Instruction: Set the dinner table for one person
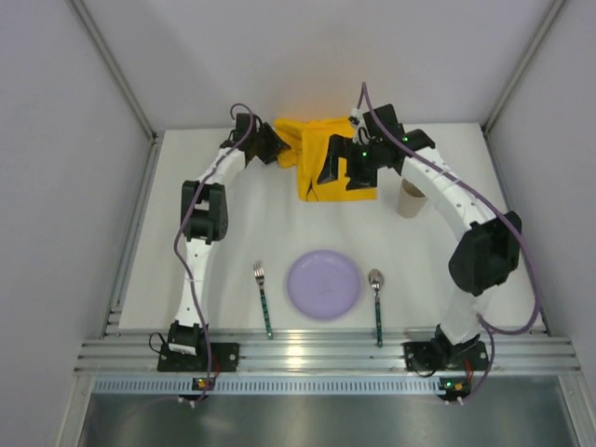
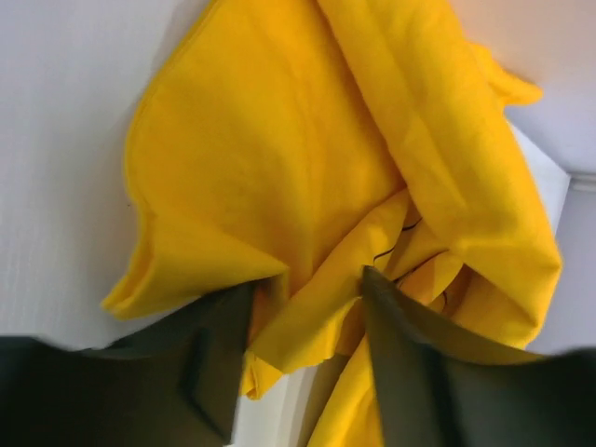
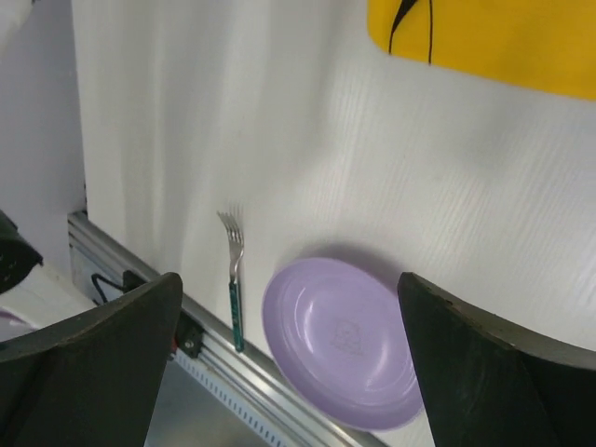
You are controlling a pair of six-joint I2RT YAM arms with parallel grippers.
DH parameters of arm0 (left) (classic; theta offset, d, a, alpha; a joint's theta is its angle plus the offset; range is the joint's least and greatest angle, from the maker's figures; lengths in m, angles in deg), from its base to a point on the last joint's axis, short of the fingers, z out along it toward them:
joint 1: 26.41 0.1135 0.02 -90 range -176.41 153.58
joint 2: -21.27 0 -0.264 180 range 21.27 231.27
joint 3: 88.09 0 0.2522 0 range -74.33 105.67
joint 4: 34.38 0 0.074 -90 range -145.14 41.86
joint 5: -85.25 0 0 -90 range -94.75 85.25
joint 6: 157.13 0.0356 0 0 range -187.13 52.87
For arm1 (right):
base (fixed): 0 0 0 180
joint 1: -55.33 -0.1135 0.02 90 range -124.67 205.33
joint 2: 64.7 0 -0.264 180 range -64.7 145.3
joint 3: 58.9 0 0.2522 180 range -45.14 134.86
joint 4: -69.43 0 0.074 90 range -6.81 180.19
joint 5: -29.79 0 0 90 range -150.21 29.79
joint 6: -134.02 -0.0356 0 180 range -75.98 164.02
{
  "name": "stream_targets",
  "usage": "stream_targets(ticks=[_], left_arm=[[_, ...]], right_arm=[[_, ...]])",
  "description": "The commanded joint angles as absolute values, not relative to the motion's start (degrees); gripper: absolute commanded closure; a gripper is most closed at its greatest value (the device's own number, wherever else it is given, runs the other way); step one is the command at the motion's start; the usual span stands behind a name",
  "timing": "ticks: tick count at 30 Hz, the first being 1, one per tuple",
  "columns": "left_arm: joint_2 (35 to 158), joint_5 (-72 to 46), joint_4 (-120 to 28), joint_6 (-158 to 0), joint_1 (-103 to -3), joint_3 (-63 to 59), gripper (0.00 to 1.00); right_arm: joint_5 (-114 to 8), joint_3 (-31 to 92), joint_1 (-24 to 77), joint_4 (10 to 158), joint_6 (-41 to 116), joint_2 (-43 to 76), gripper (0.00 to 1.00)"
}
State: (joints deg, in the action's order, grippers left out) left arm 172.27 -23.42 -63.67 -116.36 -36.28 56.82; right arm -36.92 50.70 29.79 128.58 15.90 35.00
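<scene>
Dinner table [image 1: 233,242], matte white and flat, beneath round purple plate [image 1: 323,284]. Beyond plate, left gripper [image 2: 307,307] closing on crumpled yellow cloth placemat [image 2: 279,168]; right gripper [image 3: 289,284] spread wide, holding nothing.

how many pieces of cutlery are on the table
2: a fork left of the purple plate, a spoon right of it. The crumpled yellow cloth could hide more.

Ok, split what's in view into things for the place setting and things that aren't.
For the setting: yellow placemat, purple plate, fork, spoon, tan cup, all on the white dinner table.
Not part of it: aluminium rail, enclosure walls.
</scene>
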Motion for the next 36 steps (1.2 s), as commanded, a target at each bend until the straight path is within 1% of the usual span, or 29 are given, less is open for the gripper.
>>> stream_targets(ticks=[1, 2, 3, 4, 5, 6, 7, 8, 10, 12, 15, 19, 23, 26, 28, 29, 30, 32, 33, 36], left_arm=[[174.81, -24.87, -66.42, -116.43, -36.26, 56.19, 0.52], [174.9, -25.48, -66.16, -116.78, -35.82, 56.1, 0.58], [175.07, -26.53, -65.9, -116.96, -35.56, 56.01, 0.73], [175.08, -26.98, -65.9, -117.05, -35.12, 56.01, 0.79], [174.99, -26.98, -65.98, -117.14, -34.94, 55.84, 0.88], [174.73, -26.55, -66.33, -117.14, -34.77, 55.31, 0.98], [174.12, -26.37, -67.21, -117.05, -34.33, 54.87, 1.0], [173.76, -26.19, -67.39, -116.61, -34.06, 54.43, 1.0], [172.01, -25.58, -68.44, -115.91, -33.71, 52.77, 1.0], [169.99, -25.14, -69.06, -114.68, -33.53, 51.01, 1.0], [168.14, -24.09, -70.2, -112.83, -33.27, 50.21, 1.0], [166.73, -23.12, -74.76, -110.46, -33.36, 51.61, 1.0], [164.8, -21.8, -77.58, -108.44, -34.59, 52.75, 1.0], [164.79, -21.71, -79.51, -107.65, -36.08, 53.28, 1.0], [164.97, -21.54, -80.66, -106.77, -37.22, 53.46, 1.0], [165.06, -21.45, -80.92, -106.5, -37.66, 53.81, 1.0], [165.06, -21.45, -81.36, -106.41, -37.84, 53.99, 1.0], [164.88, -21.1, -82.15, -105.98, -38.37, 54.25, 1.0], [164.62, -21.01, -82.24, -106.06, -38.46, 54.34, 1.0], [164.27, -21.01, -82.86, -105.98, -38.54, 54.08, 1.0]], right_arm=[[-42.44, 62.5, 31.33, 131.34, 18.0, 44.78, 0.0], [-43.85, 66.1, 31.86, 134.14, 18.27, 47.86, 0.0], [-45.43, 74.05, 32.91, 135.91, 18.53, 54.07, 0.0], [-49.53, 78.31, 33.53, 137.66, 18.71, 57.35, 0.0], [-52.18, 82.61, 34.14, 141.86, 18.45, 60.6, 0.0], [-54.73, 90.83, 35.72, 144.34, 18.19, 66.9, 0.0], [-59.02, 93.96, 36.6, 146.36, 16.88, 69.48, 0.0], [-61.15, 95.65, 37.57, 148.21, 16.08, 72.29, 0.0], [-64.15, 93.04, 40.73, 147.79, 13.37, 72.68, 0.0], [-65.65, 88.05, 43.54, 145.16, 12.39, 71.36, 0.0], [-65.05, 86.34, 45.92, 141.64, 13.78, 72.05, 0.0], [-60.58, 90.47, 46.1, 142.16, 16.33, 77.76, 0.0], [-55.47, 88.55, 43.3, 139.97, 18.97, 80.4, 0.01], [-49.32, 86.09, 41.63, 137.86, 16.96, 82.33, 0.02], [-45.99, 86.78, 40.92, 137.15, 15.99, 83.65, 0.02], [-45.19, 88.35, 40.66, 137.42, 15.81, 84.97, 0.02], [-44.74, 88.46, 40.65, 137.42, 15.64, 85.15, 0.02], [-44.3, 87.85, 41.27, 137.24, 14.93, 85.16, 0.03], [-44.12, 87.58, 41.44, 137.24, 14.58, 85.16, 0.05], [-43.77, 86.61, 41.88, 137.15, 14.23, 85.59, 0.36]])
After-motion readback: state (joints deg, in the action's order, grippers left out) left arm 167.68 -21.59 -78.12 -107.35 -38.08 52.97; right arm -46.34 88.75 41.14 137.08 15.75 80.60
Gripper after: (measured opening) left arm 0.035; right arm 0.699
